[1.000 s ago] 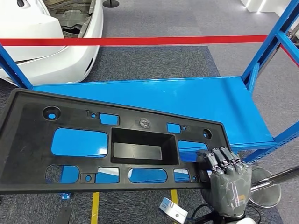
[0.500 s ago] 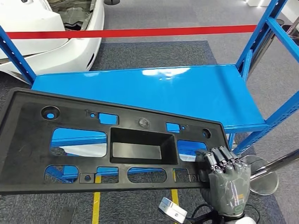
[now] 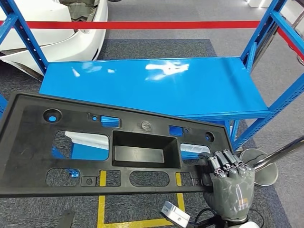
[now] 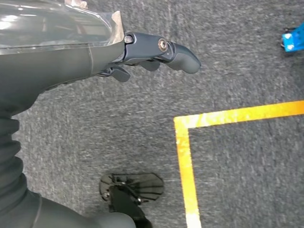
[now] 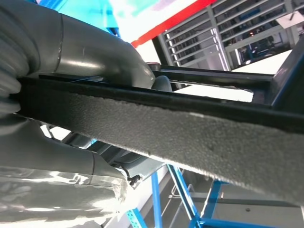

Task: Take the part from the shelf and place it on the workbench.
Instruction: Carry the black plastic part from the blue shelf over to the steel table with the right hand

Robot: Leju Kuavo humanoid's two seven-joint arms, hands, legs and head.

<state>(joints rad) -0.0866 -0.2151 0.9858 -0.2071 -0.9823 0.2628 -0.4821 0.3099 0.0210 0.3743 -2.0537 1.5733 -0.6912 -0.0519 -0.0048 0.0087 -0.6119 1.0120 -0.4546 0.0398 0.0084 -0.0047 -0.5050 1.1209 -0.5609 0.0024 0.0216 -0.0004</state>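
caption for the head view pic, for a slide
Right hand holding the long black panel by its end, clear of the bare blue shelf.

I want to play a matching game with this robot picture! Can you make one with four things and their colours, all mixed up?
Things:
1. part
2. shelf
3. barrier tape
4. floor line

Colours:
a. yellow
b. black
c. red
d. blue

Right pairs: 1-b, 2-d, 3-c, 4-a. The right hand holds the black part at one end, clear of the blue shelf.
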